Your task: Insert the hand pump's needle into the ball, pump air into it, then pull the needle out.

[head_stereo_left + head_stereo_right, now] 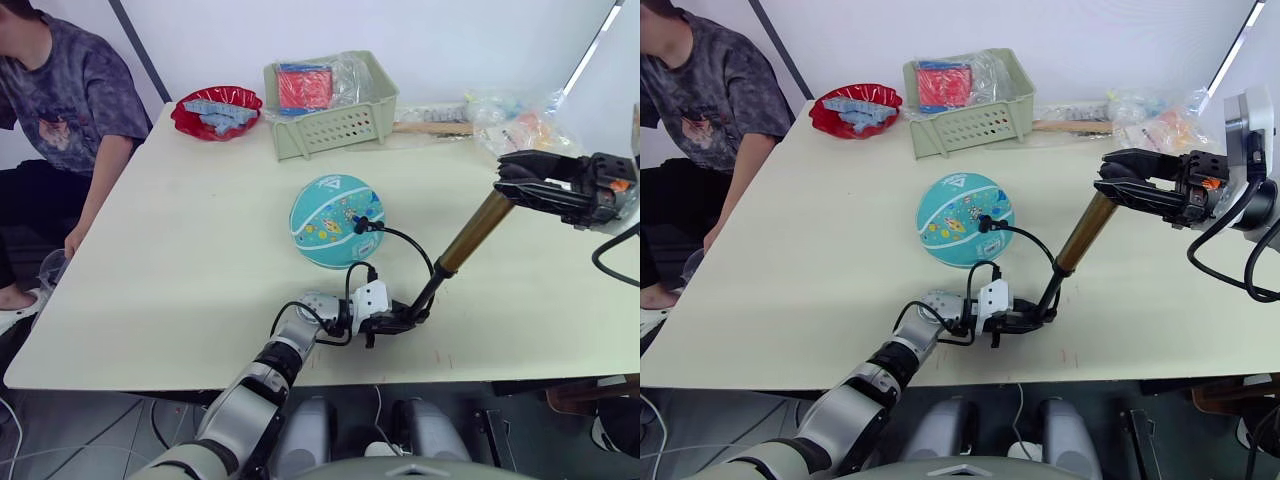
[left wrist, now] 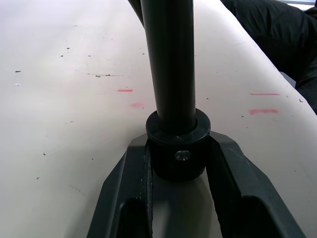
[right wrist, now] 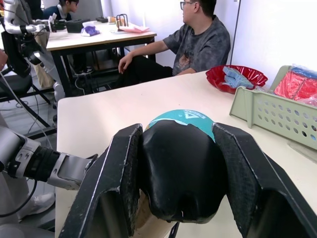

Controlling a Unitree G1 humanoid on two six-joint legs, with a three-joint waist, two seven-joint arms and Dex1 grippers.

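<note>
At the upper left of the head view a glossy red bowl [image 1: 216, 111] holds pale blue packets; right of it a slotted grey-green plastic basket [image 1: 335, 125] holds a red packet in clear wrap; mid-frame on the matt cream table [image 1: 150, 270] sits the round teal ball [image 1: 331, 221], the needle [image 1: 362, 225] at its side; lower centre, the left gripper [image 1: 400, 322] is clamped on the black foot of the hand pump [image 1: 477, 231]; its bronze metal barrel slants up right to the black handle, gripped by the right gripper [image 1: 530, 185].

one ball [image 1: 331, 220], one hand pump [image 1: 472, 233], one basket [image 1: 335, 125], one red bowl [image 1: 216, 111]
</note>
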